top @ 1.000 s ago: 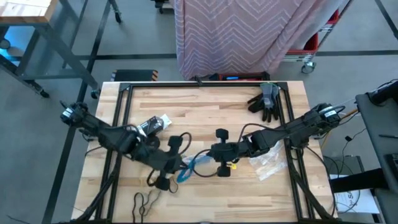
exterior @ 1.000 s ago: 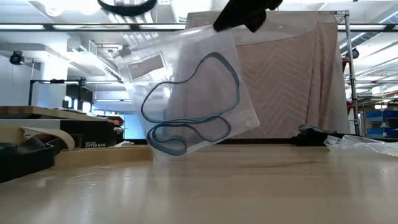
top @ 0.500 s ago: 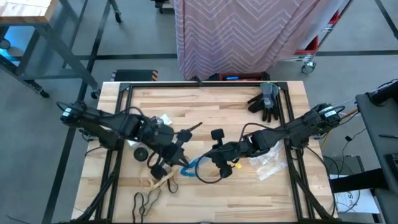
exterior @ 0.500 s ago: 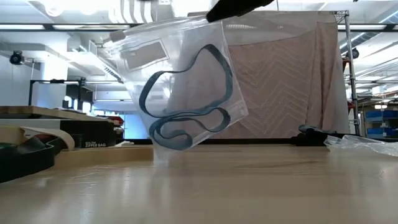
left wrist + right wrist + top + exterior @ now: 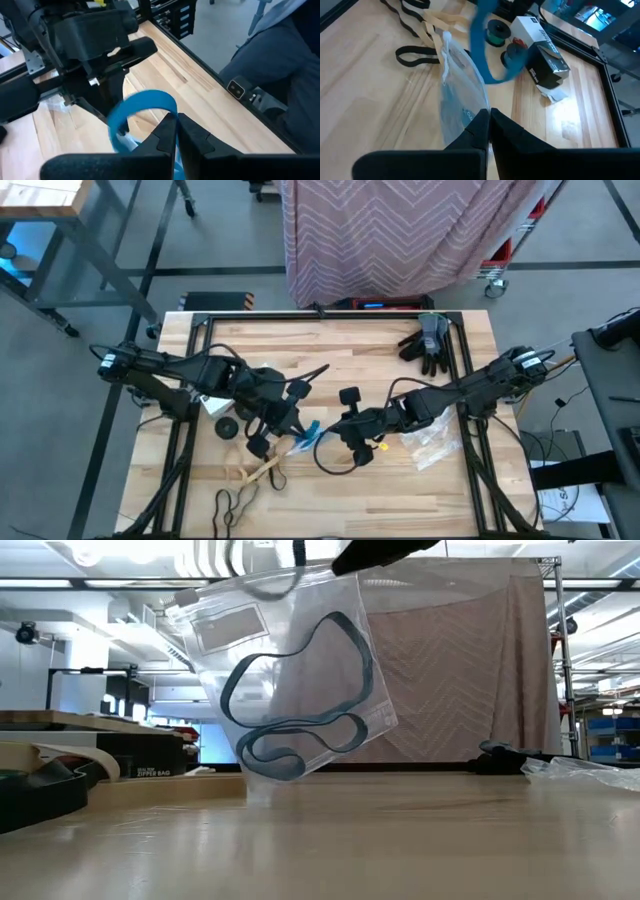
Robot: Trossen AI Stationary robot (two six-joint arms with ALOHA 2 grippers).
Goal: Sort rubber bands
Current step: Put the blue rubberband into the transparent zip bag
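A clear zip bag (image 5: pixel 290 670) with blue rubber bands (image 5: pixel 300 700) inside hangs over the middle of the table. My right gripper (image 5: pixel 488 122) is shut on it from the right, and my left gripper (image 5: pixel 176 131) is shut on a loose blue band by its top, from the left. In the high view the two grippers meet at the bag (image 5: pixel 306 436). A loop of blue band (image 5: pixel 142 106) arches just beyond my left fingers. Tan rubber bands (image 5: pixel 256 472) and black rubber bands (image 5: pixel 232 504) lie flat on the table near its front left. My left gripper is shut on the blue band outside the bag, coming slanting down from the table's left. My right gripper pinches the bag's top edge at its right corner (image 5: pixel 352 578) between its two fingers, slanting down from the table's right. The bag hangs tilted below the fingers, its lower end (image 5: pixel 280 772) close to the table.
Dark grey gloves (image 5: pixel 428 342) lie at the far right. Crinkly clear bags (image 5: pixel 432 444) lie under my right arm. A black box (image 5: pixel 542 46) and small spools (image 5: pixel 496 33) sit at the left, behind my left arm. A black frame (image 5: pixel 320 314) rims the table.
My left gripper has gone a little toward the table's far side, rolling as it went, up to the bag's top, and the tan bands beneath it have come into view. My right gripper has rolled in place. The bag has risen a little and tipped.
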